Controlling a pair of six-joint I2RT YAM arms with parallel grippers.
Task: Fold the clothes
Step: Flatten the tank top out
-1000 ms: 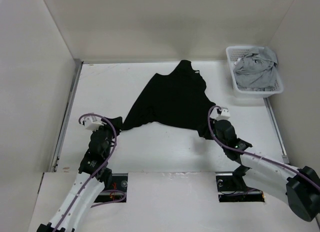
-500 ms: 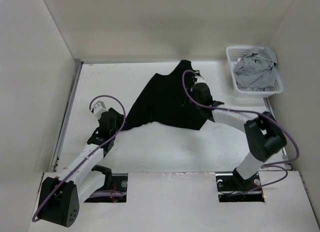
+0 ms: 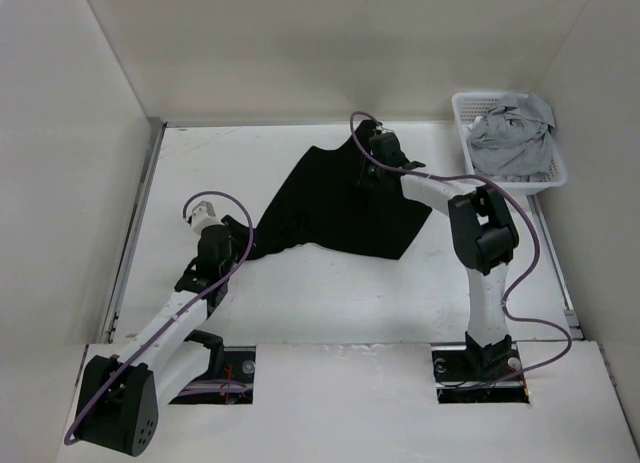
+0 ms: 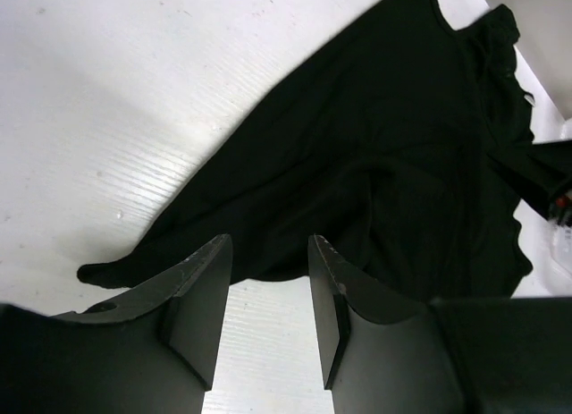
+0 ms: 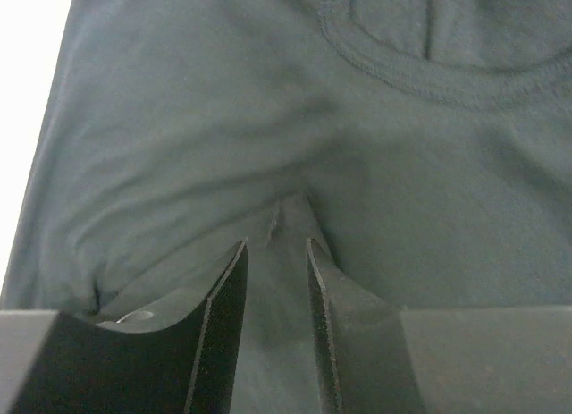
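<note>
The clothes (image 3: 320,198) are one black short-sleeved garment lying loosely spread at mid-table. My left gripper (image 3: 238,241) sits low at its near left corner. In the left wrist view it (image 4: 268,244) is open, with bare white table between its fingers and the clothes' hem (image 4: 375,137) just past the tips. My right gripper (image 3: 368,161) reaches over the far part of the clothes. In the right wrist view it (image 5: 275,246) presses down on the fabric (image 5: 179,101) below the ribbed collar (image 5: 420,74). Its jaws stand narrowly apart, with a small ridge of cloth between the tips.
A white basket (image 3: 512,186) holding a light grey garment (image 3: 510,138) stands at the far right. White walls close in the table on the left, back and right. A metal rail (image 3: 135,223) runs along the left edge.
My right arm has swung from the clothes' near right corner up and across to the collar end. The left gripper has edged right toward the near left corner.
</note>
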